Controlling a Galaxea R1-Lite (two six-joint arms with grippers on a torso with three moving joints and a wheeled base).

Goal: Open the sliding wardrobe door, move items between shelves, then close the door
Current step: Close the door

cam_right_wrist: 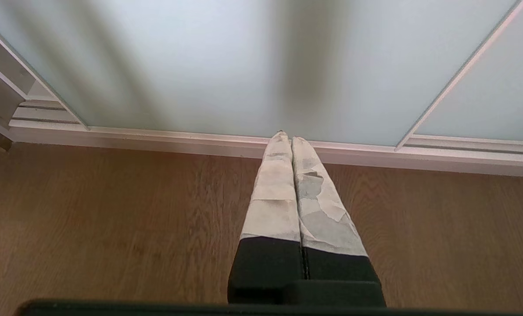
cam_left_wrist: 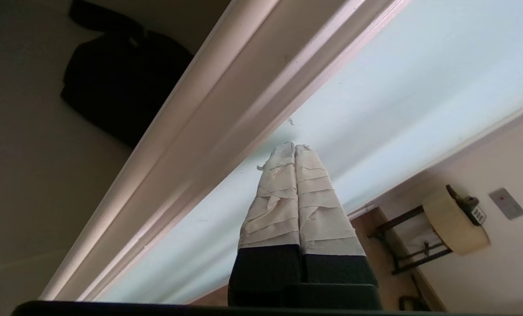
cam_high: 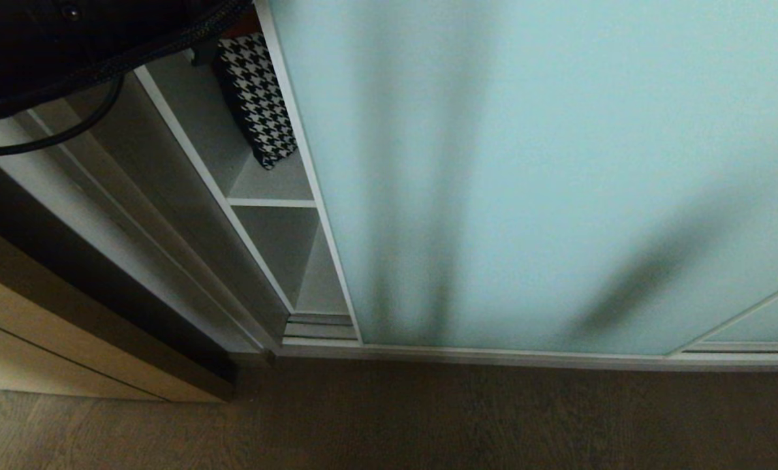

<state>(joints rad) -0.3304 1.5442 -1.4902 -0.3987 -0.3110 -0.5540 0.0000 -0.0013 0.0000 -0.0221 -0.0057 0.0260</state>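
Observation:
The sliding wardrobe door [cam_high: 526,170], frosted pale aqua glass in a slim silver frame, fills most of the head view and leaves a narrow gap at its left. In that gap a black-and-white houndstooth item [cam_high: 256,98] leans on a grey shelf [cam_high: 275,186]. My left arm [cam_high: 56,46] crosses the top left corner. The left gripper [cam_left_wrist: 294,147] is shut and empty, its tips close to the door glass [cam_left_wrist: 375,101] beside the frame edge [cam_left_wrist: 217,118]. A black cloth [cam_left_wrist: 121,83] lies against a grey surface inside the wardrobe. My right gripper [cam_right_wrist: 286,137] hangs shut and empty over the floor.
A ribbed silver floor track [cam_high: 320,326] runs under the door. A tan wooden cabinet front [cam_high: 49,339] stands at the left. Brown wood floor [cam_high: 428,418] lies in front. A cream round stool on dark legs [cam_left_wrist: 454,224] and a wall switch [cam_left_wrist: 507,202] sit beyond the door.

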